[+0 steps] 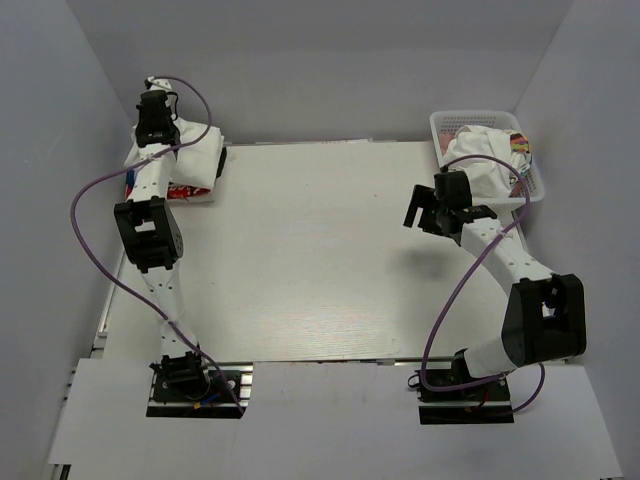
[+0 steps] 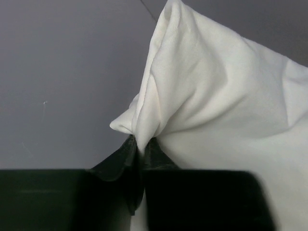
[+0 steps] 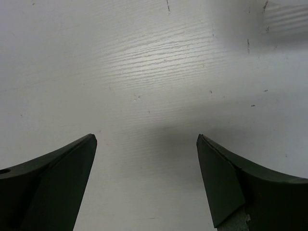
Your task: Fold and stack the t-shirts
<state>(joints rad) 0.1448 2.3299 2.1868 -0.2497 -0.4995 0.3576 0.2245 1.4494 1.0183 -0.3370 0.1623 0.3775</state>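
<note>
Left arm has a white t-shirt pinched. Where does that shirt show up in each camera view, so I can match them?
Top external: white t-shirt at the table's far-left corner, by the left gripper.
Left wrist: fills the right side, a fold pinched between the fingers.
Right wrist: not in it; only table surface.
Shared landmark: the left gripper, in top and left wrist views; the table links top and right wrist.

The left arm [image 1: 150, 235] reaches along the left edge of the table [image 1: 320, 270] to its far left corner, left gripper [image 2: 139, 147] pinched on a fold of the white t-shirt [image 2: 216, 110]. The right arm [image 1: 505, 260] bends inward near the right edge, right gripper [image 3: 147, 139] spread wide, facing down
</note>
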